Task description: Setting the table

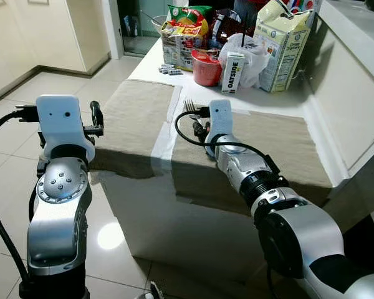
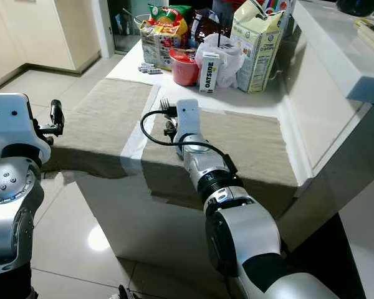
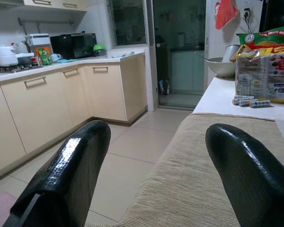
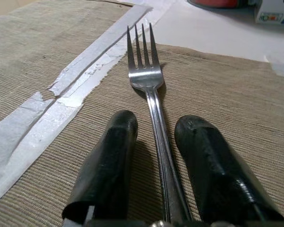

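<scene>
A silver fork [image 4: 144, 75] lies flat on the right tan placemat [image 1: 280, 143], tines pointing toward the far end of the table. My right gripper [image 4: 158, 120] rests low over that mat, open, with one black finger on each side of the fork's handle and a small gap to each. From the head, the fork's tines [image 1: 189, 104] stick out just beyond the right gripper [image 1: 198, 124]. A second tan placemat [image 1: 137, 118] lies to the left, with white tape [image 1: 165, 134] between the two. My left gripper [image 3: 158, 130] hangs open and empty at that mat's left edge.
Groceries crowd the table's far end: a red bowl [image 1: 206, 67], an Oatside carton [image 1: 234, 71], a tall milk carton [image 1: 280, 47], snack bags [image 1: 184, 31] and small batteries [image 1: 169, 70]. A white ledge [image 1: 355, 81] borders the right side. Tiled floor [image 1: 12, 137] lies to the left.
</scene>
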You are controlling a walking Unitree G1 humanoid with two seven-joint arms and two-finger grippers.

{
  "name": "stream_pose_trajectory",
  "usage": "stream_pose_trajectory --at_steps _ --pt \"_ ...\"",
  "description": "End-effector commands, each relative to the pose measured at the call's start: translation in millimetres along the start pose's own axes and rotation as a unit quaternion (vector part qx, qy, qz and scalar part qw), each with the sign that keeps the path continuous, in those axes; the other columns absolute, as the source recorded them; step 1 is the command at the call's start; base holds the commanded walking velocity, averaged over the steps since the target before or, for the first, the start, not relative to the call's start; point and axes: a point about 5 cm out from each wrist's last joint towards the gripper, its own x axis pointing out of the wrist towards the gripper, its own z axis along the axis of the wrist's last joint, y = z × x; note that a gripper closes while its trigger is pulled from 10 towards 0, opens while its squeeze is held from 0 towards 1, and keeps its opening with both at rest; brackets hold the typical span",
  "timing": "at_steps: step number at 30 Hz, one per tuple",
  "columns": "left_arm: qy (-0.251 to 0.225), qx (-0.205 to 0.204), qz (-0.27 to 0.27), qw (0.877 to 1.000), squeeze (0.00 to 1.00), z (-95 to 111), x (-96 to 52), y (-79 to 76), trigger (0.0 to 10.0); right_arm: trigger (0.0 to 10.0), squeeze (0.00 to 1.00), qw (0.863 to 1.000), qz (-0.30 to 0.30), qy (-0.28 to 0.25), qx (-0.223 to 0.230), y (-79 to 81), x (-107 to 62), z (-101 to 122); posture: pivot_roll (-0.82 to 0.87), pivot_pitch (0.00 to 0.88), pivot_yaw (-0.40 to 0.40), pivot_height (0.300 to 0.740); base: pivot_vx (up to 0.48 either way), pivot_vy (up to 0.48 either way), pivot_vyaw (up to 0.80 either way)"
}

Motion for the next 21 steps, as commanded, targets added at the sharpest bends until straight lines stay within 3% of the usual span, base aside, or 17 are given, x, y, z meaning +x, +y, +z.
stream_pose_trajectory --at_steps 1,4,9,11,15,21 --pt "-0.005 0.002 0.003 1.000 0.00 3.8 2.2 1.0 10.0 0.0 0.00 0.995 -0.002 0.095 0.003 -1.6 -6.6 -52.2 0.14 0.047 0.022 0.740 0.000 0.000 0.00" --pt "-0.006 0.003 0.004 1.000 0.00 4.3 2.1 1.2 10.0 0.0 0.00 0.998 -0.006 0.069 -0.009 -1.8 -5.4 -45.3 0.13 0.054 0.023 0.740 0.000 0.000 0.00" --pt "-0.007 0.006 0.006 1.000 0.00 3.8 2.3 2.3 10.0 0.0 0.00 0.997 -0.015 -0.043 -0.066 0.6 -2.3 -8.8 0.13 0.060 0.026 0.740 0.000 0.000 0.00" --pt "-0.007 0.006 0.007 1.000 0.00 3.9 2.3 2.3 10.0 0.0 0.00 0.996 -0.014 -0.056 -0.069 1.6 -2.3 -4.6 0.13 0.060 0.026 0.740 0.000 0.000 0.00" --pt "-0.010 0.009 0.008 1.000 0.00 4.5 2.4 2.5 10.0 0.0 0.00 0.981 -0.028 -0.146 -0.124 5.6 -4.4 25.7 0.13 0.062 0.025 0.740 0.000 0.000 0.00" --pt "-0.016 0.014 0.010 1.000 0.00 5.2 2.1 2.5 10.0 0.0 0.00 0.958 -0.042 -0.227 -0.168 10.2 -9.5 48.6 0.13 0.054 0.023 0.740 0.000 0.000 0.00"
